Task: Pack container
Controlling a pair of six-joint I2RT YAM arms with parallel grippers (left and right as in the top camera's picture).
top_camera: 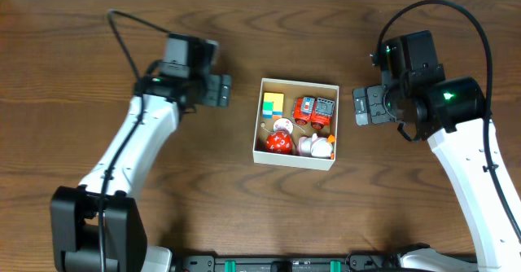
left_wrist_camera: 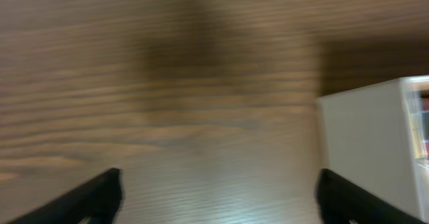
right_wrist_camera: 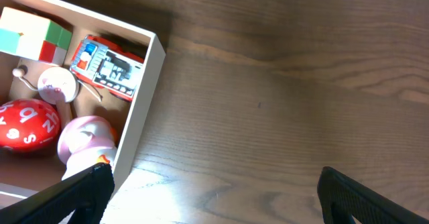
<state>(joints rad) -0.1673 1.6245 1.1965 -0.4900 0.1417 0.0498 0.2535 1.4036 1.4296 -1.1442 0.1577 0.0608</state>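
The container (top_camera: 296,160) is a square white box with a tan inside, at the table's middle. It holds a coloured cube (top_camera: 273,104), a red toy car (top_camera: 314,110), a red ball (top_camera: 278,142) and a pink-white toy (top_camera: 313,146). My left gripper (top_camera: 218,90) is open and empty, left of the box; its view shows the box's white wall (left_wrist_camera: 365,143). My right gripper (top_camera: 363,105) is open and empty, right of the box; its view shows the box (right_wrist_camera: 142,100), the car (right_wrist_camera: 106,62) and the ball (right_wrist_camera: 27,123).
Brown wood table (top_camera: 81,68) all around the box. A white rattle drum is also in the box. The arm bases stand at the front left and front right.
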